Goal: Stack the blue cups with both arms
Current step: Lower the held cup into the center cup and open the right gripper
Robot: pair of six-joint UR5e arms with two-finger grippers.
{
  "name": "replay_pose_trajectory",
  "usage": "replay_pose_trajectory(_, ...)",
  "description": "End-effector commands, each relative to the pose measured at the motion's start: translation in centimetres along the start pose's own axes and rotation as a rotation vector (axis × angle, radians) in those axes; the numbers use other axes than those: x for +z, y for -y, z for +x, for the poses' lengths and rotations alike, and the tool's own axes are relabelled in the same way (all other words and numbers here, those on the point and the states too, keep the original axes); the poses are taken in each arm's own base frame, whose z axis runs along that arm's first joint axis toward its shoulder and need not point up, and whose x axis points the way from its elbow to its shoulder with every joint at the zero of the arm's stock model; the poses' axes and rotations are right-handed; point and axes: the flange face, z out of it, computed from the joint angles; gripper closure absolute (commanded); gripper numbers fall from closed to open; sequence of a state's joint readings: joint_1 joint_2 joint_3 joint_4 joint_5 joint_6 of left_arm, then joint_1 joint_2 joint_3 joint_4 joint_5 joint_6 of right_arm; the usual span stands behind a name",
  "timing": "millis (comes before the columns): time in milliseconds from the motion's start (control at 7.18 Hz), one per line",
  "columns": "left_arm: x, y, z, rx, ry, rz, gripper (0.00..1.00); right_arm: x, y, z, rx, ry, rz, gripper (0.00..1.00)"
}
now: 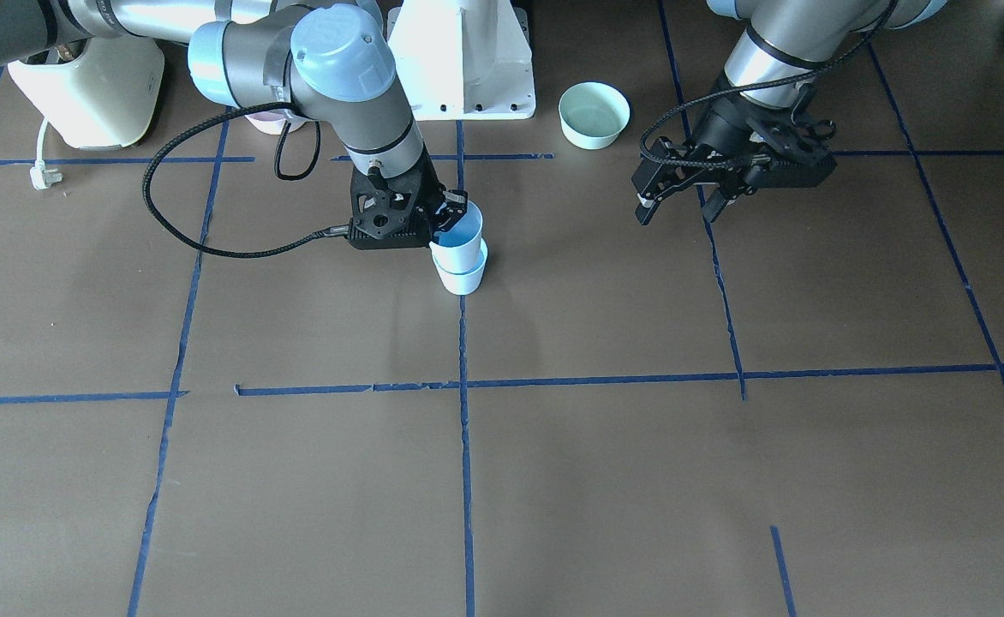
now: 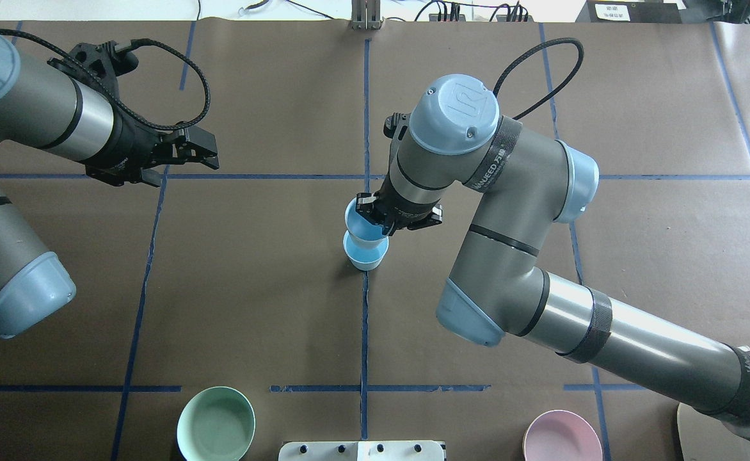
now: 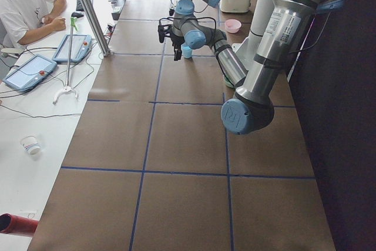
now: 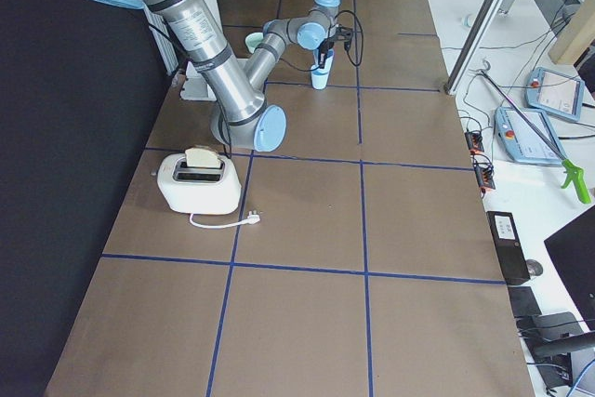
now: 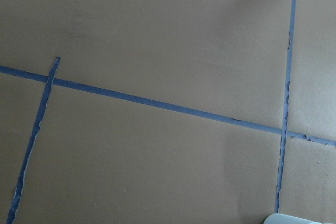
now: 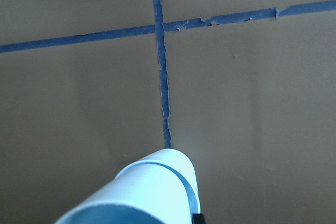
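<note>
Two pale blue cups stand near the table's centre line. The lower blue cup [image 1: 462,274] [image 2: 367,255] rests on the table. The upper blue cup [image 1: 459,236] [image 2: 359,224] is tilted and sits partly inside the lower one. My right gripper [image 1: 451,214] [image 2: 376,218] is shut on the upper cup's rim. The right wrist view shows the held cup [image 6: 157,190] at the bottom edge. My left gripper [image 1: 680,210] [image 2: 212,152] is open and empty. It hangs above the table, well apart from the cups, on my left side.
A mint-green bowl [image 1: 594,114] [image 2: 215,424] and a pink bowl [image 2: 562,438] stand near the white base pedestal [image 1: 463,60]. A toaster [image 1: 91,86] [image 4: 197,183] with a loose plug sits on my right. An operator [image 3: 23,4] sits beyond the table's far edge.
</note>
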State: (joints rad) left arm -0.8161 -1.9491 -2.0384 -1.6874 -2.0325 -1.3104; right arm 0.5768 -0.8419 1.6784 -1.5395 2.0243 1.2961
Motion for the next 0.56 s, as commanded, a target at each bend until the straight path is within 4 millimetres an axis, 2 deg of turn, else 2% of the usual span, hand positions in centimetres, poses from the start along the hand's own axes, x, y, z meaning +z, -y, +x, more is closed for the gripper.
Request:
replay_pose_trajectory(0,-0.03,0.0,0.04,-0.001,-0.001,0.0,0.0,0.65,-0.66,0.17,-0.001,-0.014,-0.012,0.99)
replay_pose_trajectory(139,-0.08,-0.03,0.05,-0.002,-0.001,0.0,0.0,0.54,-0.84,-0.21,-0.004,-0.011,-0.012,0.98)
replay_pose_trajectory(279,-0.08,-0.01,0.05,-0.004,0.0,0.002,0.0,0.42,-0.85,-0.39,-0.006,-0.008,-0.012,0.74)
replay_pose_trajectory(418,-0.09,0.05,-0.06,-0.005,0.001,0.003,0.0,0.36,-0.86,-0.41,-0.006,-0.007,-0.01,0.02)
